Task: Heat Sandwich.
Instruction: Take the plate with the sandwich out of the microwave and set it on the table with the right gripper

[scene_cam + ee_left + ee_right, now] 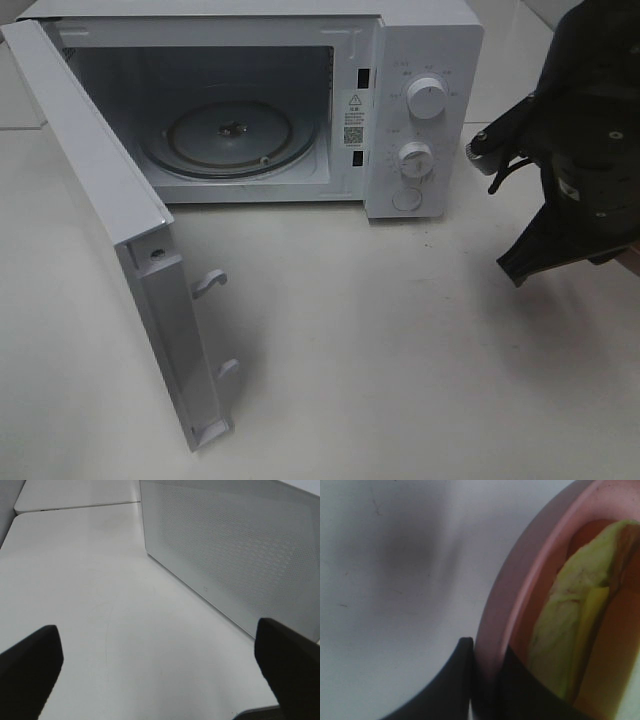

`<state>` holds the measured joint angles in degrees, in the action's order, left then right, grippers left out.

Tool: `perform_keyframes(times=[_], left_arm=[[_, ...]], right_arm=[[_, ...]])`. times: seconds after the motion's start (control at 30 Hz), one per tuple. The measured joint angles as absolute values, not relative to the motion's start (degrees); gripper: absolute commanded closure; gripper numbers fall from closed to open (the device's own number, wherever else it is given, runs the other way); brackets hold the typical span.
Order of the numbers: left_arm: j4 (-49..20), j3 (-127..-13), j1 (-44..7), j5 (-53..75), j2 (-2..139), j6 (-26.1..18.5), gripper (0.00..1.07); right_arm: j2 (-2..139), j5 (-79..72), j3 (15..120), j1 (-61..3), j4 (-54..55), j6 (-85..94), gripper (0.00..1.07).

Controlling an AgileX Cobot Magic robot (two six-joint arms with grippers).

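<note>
The right wrist view shows the sandwich (565,630), pale bread with yellow-green filling, lying on a round pink plate (512,590). My right gripper (487,652) is shut on the plate's rim, one dark finger outside and one inside. In the exterior view the dark right arm (585,150) shows, at the right edge beside the microwave (425,60); only a sliver of the plate's rim shows there, and the sandwich is hidden. My left gripper (157,670) is open over the bare table, holding nothing, with its fingers (30,672) wide apart near the door's outer face (235,545).
The white microwave stands at the back with its door (100,190) swung fully open toward the front left. Its cavity holds only the glass turntable (230,135). Two knobs (427,98) sit on its right panel. The white table (400,340) stretches in front.
</note>
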<state>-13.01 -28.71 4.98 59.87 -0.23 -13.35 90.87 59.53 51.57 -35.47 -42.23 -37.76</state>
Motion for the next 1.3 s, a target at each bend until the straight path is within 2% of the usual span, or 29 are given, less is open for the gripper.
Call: perform_keyframes(times=[0.6, 1.3], left_arm=[[-13.0, -28.7, 5.0, 59.9, -0.2, -13.3, 0.05], [-13.0, -28.7, 5.0, 59.9, -0.2, -13.3, 0.05]], right_arm=[[95.6, 54.3, 51.9, -24.9, -42.6, -37.5, 1.07], [105.9, 48.9, 51.9, -23.0, -47.7, -43.9, 1.06]])
